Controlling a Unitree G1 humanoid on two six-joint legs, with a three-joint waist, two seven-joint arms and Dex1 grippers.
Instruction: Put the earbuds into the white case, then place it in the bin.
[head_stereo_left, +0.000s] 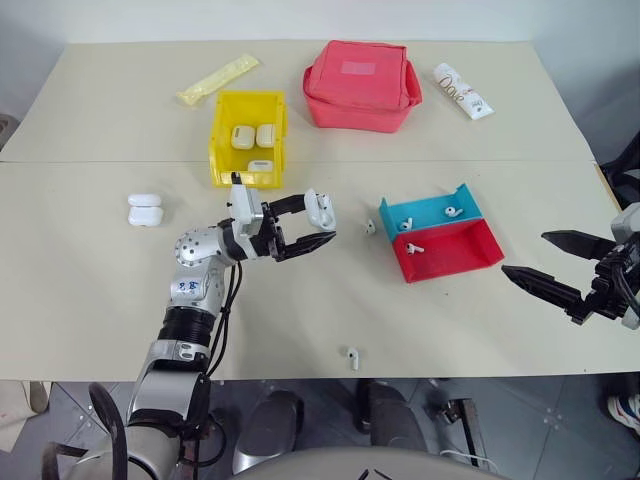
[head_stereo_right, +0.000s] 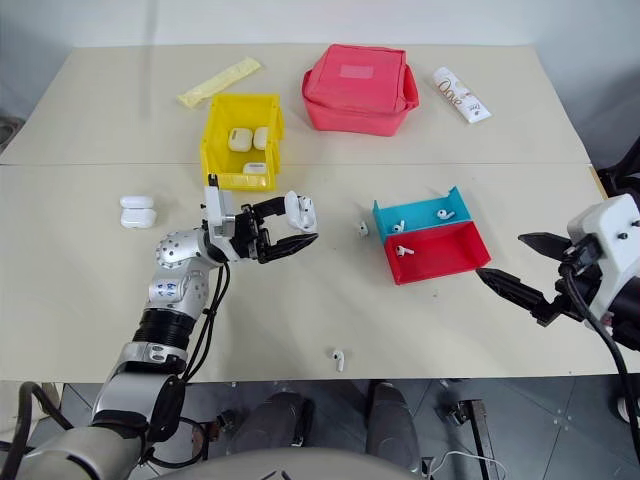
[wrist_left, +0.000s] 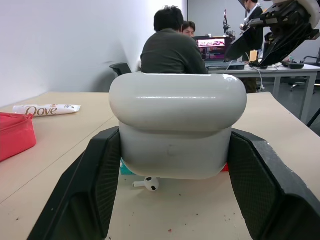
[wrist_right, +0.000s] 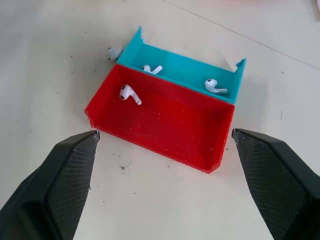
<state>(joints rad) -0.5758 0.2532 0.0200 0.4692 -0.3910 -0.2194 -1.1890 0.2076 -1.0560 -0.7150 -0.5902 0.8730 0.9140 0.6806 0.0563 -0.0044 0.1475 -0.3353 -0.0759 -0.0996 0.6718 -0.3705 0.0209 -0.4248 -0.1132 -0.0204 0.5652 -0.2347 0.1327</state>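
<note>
The left gripper (head_stereo_left: 313, 228) is clamped on the white case (head_stereo_left: 321, 209), held above the table (head_stereo_left: 100, 300) just near of the bin (head_stereo_left: 246, 135). In the left wrist view the case (wrist_left: 177, 122) sits squarely between the two fingers (wrist_left: 95, 185), lid open.

Risk 1: the case goes to the bin without earbuds. Loose earbuds lie in the blue tray (wrist_right: 187, 67), in the red tray (wrist_right: 165, 120), beside the trays (head_stereo_left: 369, 227) and near the table's near edge (head_stereo_left: 353, 357); whether the held case is already filled cannot be told.

Risk 2: slip. The case is glossy and rounded, so any tilt or jolt could squeeze it out of the grip.

Risk 3: confusion with the similar cases already in the bin and the one at far left (head_stereo_left: 144, 209).

Pose: the left forearm rises from the near edge, gripper pointing right and roughly level. The right gripper (head_stereo_left: 560, 266) stands wide open and empty, right of the trays, pointing left toward them.
</note>
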